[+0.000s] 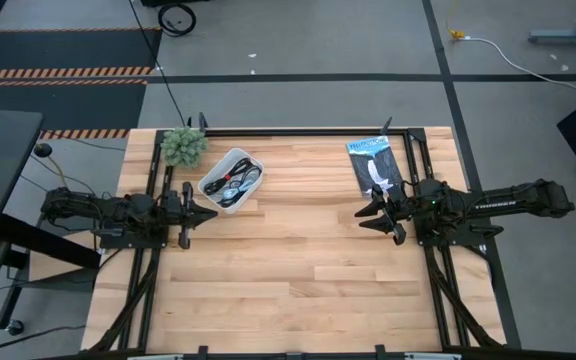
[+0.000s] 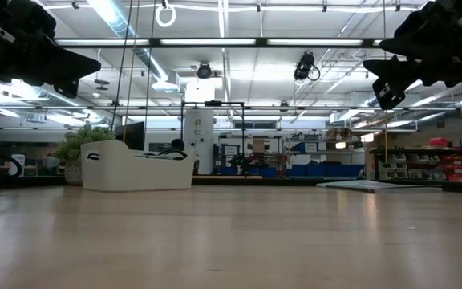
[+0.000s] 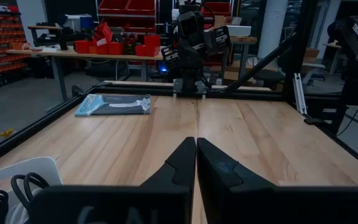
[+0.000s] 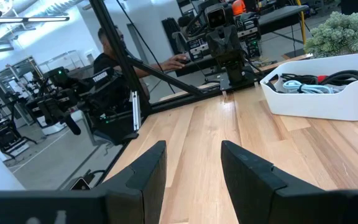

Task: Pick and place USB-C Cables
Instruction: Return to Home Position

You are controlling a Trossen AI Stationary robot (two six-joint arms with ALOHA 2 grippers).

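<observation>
The cables [image 1: 234,180] lie in the white bin [image 1: 211,189], upper left of the high view. The left gripper [image 1: 211,213] is closed and empty. The right gripper [image 1: 362,217] is open and empty. Both arms should pull back slowly and not bump the bin.

The tabletop [image 1: 298,290] is pale wood laid in planks, smooth with a soft sheen. Matt black metal rails [image 1: 298,130] frame it. The bin [image 4: 328,106] is smooth white plastic with a dull finish, and the cables [image 4: 303,86] in it look rubbery-sheathed. The flat packet [image 1: 373,165] looks glossy. The left hand [image 3: 196,142] and the right hand [image 4: 193,149] have dark, matt plastic fingers.
</observation>
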